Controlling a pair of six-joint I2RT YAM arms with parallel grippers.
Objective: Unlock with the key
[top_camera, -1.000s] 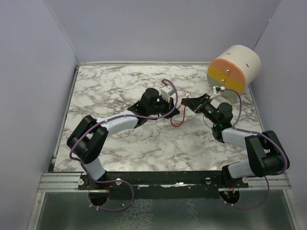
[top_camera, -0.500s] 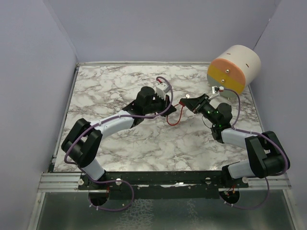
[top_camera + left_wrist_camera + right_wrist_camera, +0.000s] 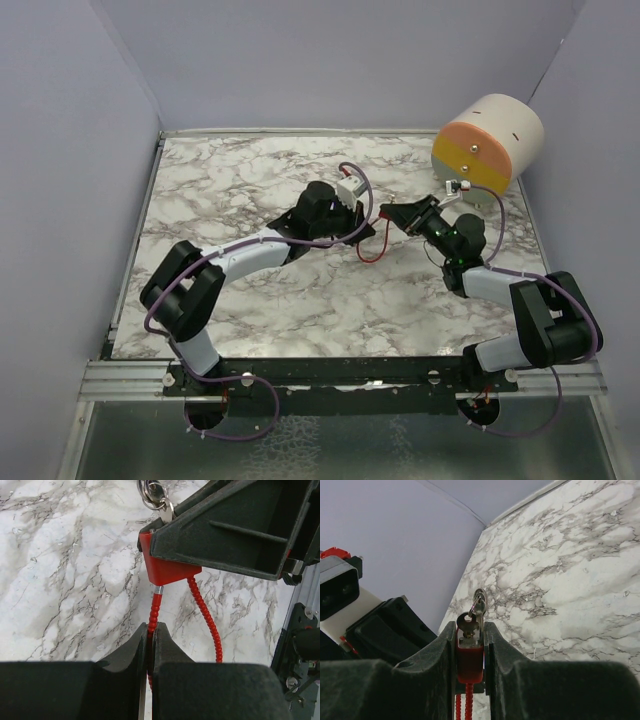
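Key (image 3: 465,623) in lock (image 3: 470,664), right tool (image 3: 470,636) clamping lock, left tool (image 3: 150,634) pinching cable (image 3: 154,611)

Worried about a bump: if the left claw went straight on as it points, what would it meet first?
Probably the red lock body, gripped by the right claw, directly ahead along the cable.

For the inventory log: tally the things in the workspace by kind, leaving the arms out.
Red cable lock: 1
Key bunch on its ring: 1
Orange-and-yellow drum: 1
Total: 3
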